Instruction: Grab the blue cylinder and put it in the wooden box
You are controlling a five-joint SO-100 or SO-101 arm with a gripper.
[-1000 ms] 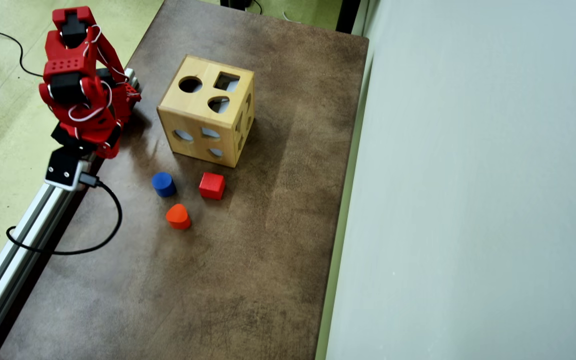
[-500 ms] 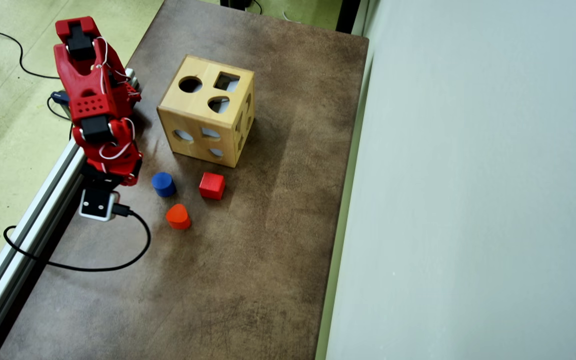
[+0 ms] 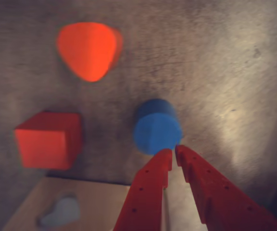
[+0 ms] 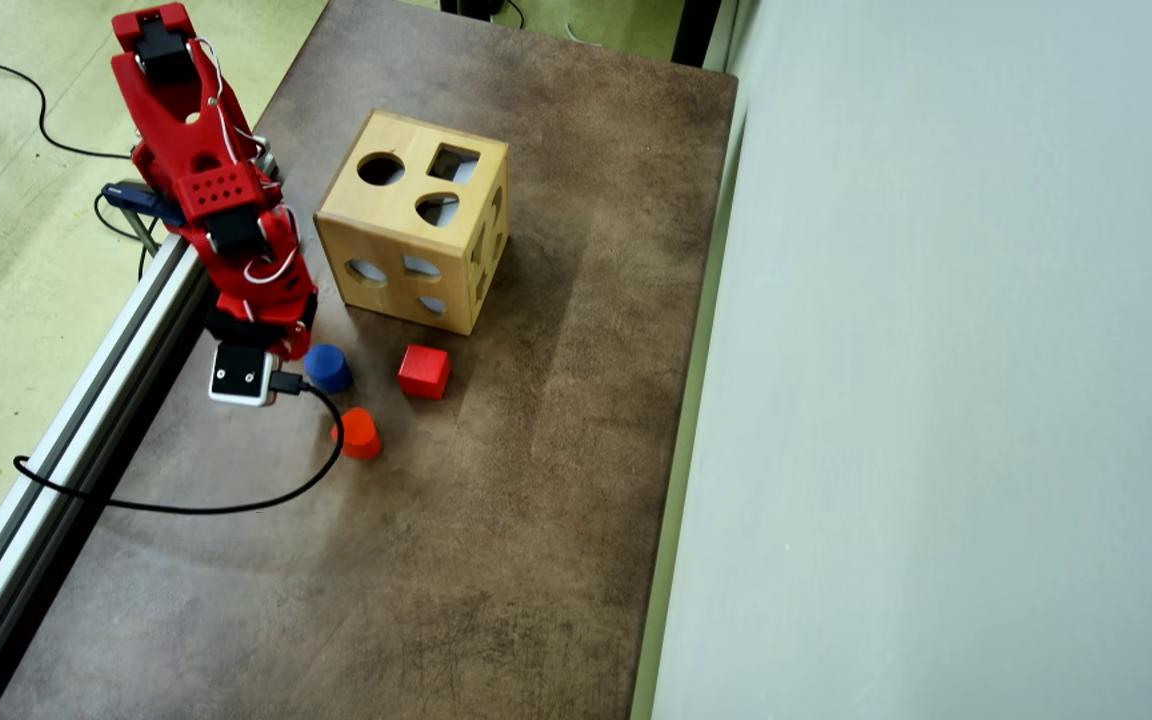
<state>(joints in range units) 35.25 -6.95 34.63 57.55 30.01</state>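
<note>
In the overhead view my arm (image 4: 226,200) reaches in from the table's (image 4: 496,520) left edge, beside the rail (image 4: 66,440), wrist bent down. The cylinder (image 4: 327,368) stands just right of my wrist, below the box's (image 4: 414,220) near corner — cube (image 4: 424,371) further right, orange block (image 4: 358,433) below, bare table beyond. In the wrist view my claw (image 3: 173,153) is nearly pressed together, tips at the cylinder's (image 3: 156,130) edge, gripping nothing.

The other blocks lie near the blue cylinder (image 4: 327,367); wooden box (image 4: 414,221) stands close behind.
</note>
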